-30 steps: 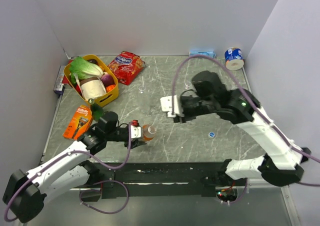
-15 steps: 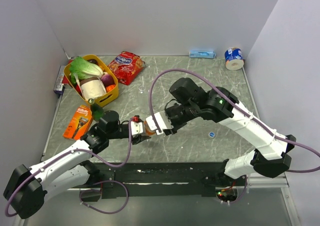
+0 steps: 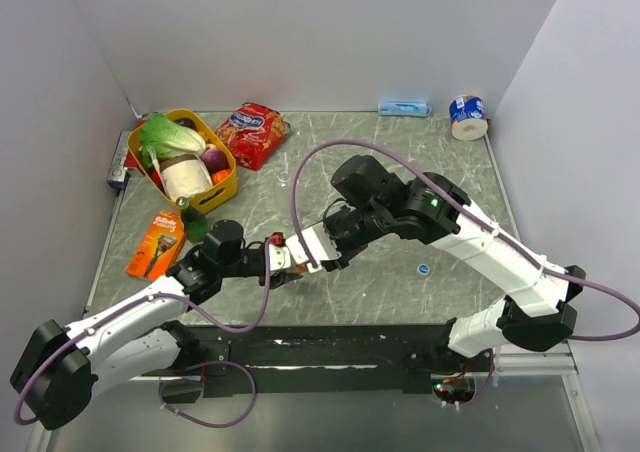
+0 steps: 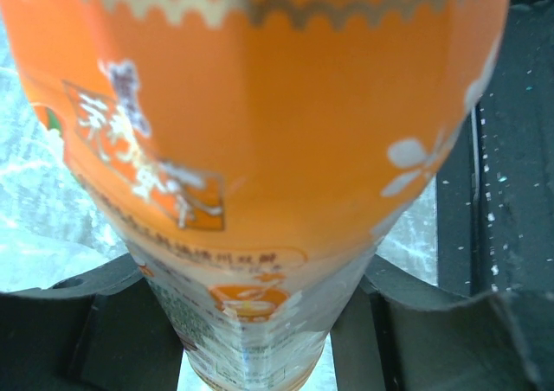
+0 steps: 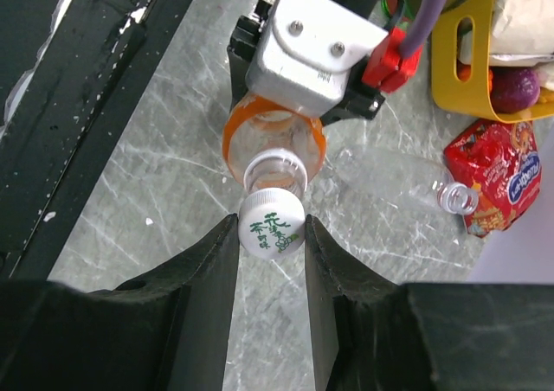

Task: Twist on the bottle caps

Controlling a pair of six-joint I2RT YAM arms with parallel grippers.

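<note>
Inspection of the capping step, left to right. The left gripper (image 3: 280, 261) is clamped on the small clear plastic bottle of orange drink with the orange label (image 4: 277, 149), fingers on either side of its body, holding it off the grey marbled table (image 3: 400, 172) with the open white threaded neck (image 5: 275, 170) pointing towards the right arm. The whitish round plastic cap with green printing (image 5: 272, 223) sits pinched between the fingers of the right gripper (image 3: 308, 255), right at the mouth of the neck. I cannot tell whether the threads have met. In the right wrist view the cap reads slightly off the neck's centre, so I would square it on the axis first, press lightly, then turn, with the left grip firm so the bottle does not spin. Cross-threading is the main risk. Surroundings: an orange flat card package (image 3: 156, 242) and a dark green bottle (image 3: 192, 222) lie beside the left arm, near the yellow plastic basket of vegetables (image 3: 215, 196). A red crinkled snack bag (image 3: 251, 133) is further back, with an uncapped colourless plastic bottle (image 5: 454, 197) lying near it. One small blue cap (image 3: 424, 269) rests under the right arm. A blue-and-white tape roll (image 3: 467, 116) stands in the far corner. None of these obstructs the join.
</note>
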